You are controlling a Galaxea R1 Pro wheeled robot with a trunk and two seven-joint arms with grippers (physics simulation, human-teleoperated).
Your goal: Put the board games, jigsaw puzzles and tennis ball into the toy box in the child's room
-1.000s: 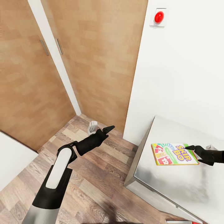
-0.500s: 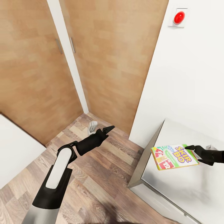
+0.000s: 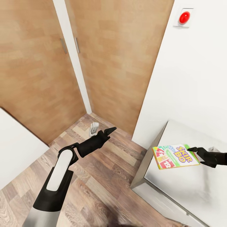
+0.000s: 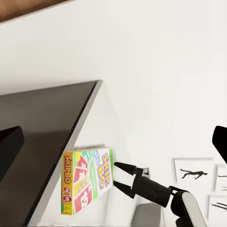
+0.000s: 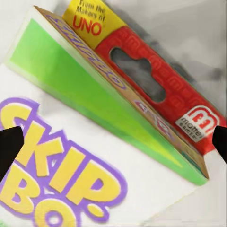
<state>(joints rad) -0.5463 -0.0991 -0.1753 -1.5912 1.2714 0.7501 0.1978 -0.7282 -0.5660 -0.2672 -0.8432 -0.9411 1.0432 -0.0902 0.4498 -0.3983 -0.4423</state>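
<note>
**Skip-Bo box out ahead of the right jaws, over the table's near corner**

Held by one end in the right gripper (image 3: 193,152): the flat green, yellow and red "Skip-Bo" cardboard game box (image 3: 175,156), jaws wide open, far more than its thickness apart, dark fingertips spread across its near end. Long axis running straight on from the fingers, so nearly all of the box sticking out past the tips, face up and about level, far end lowest. Seen from the left wrist, the same hold at the box's edge (image 4: 87,178), black jaws (image 4: 122,177) open on the side away from that camera.

Below and ahead of the right jaws, the pale grey-white mottled table top with dark edging (image 3: 176,186); box held clear above it, far end near the corner. Toy box not yet found here, so the carry judged unfinished.

Left gripper (image 3: 111,130) well apart, over the wood-plank floor (image 3: 94,176), fingers wide open, nothing between them, facing the white wall and the table with the box. Right arm plainly the nearer, in fact the bearer. Likely risk: a long box on a short end-grip may swing or slip.
</note>
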